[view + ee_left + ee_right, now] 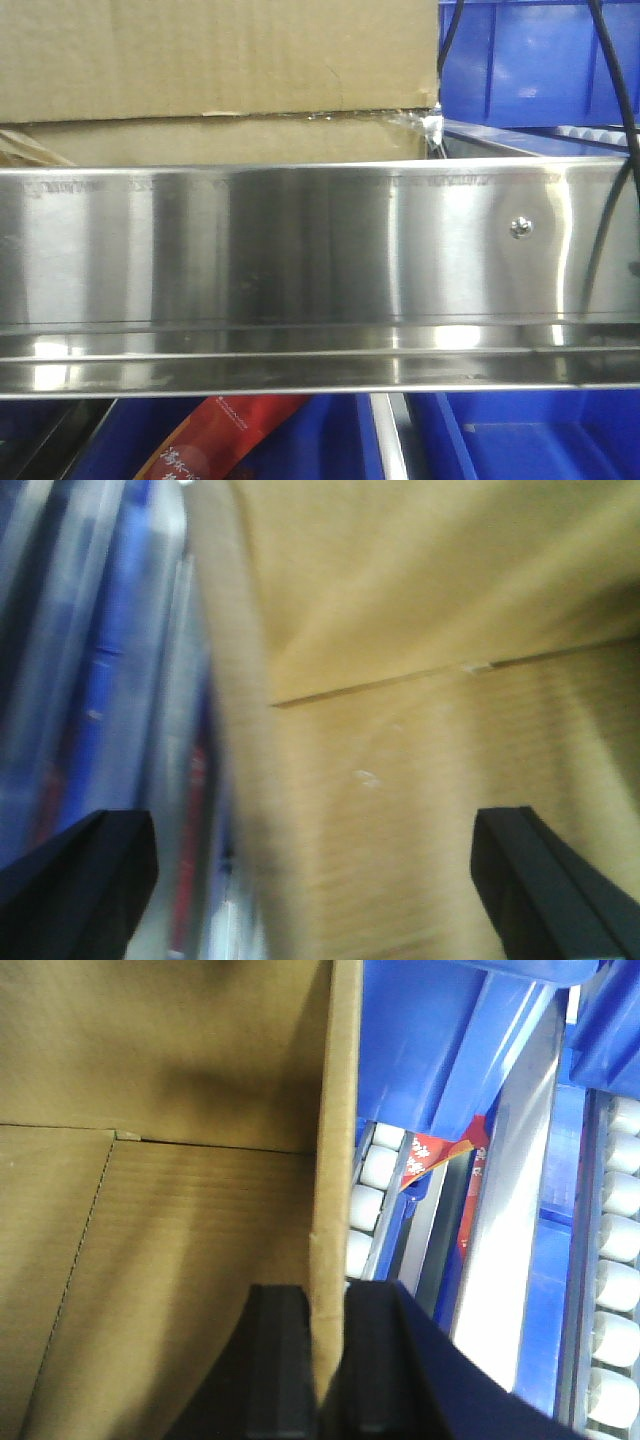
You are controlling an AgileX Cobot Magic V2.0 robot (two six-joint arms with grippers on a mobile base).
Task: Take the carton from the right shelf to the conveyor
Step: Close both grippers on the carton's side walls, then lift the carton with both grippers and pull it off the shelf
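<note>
The brown cardboard carton (200, 70) fills the upper left of the front view, behind a steel shelf rail. In the right wrist view my right gripper (325, 1360) is shut on the carton's thin side wall (335, 1160), one black finger inside the carton and one outside. In the left wrist view my left gripper (315, 870) is open, its two black fingers wide apart at the bottom corners, with the carton's inner face (420, 730) and one wall edge (235, 730) between them. That view is blurred.
A shiny steel rail (320, 270) spans the front view. Blue bins (530, 60) stand at the upper right and below. A red packet (215, 440) lies under the rail. White conveyor rollers (620, 1240) and blue bins (440, 1040) lie right of the carton.
</note>
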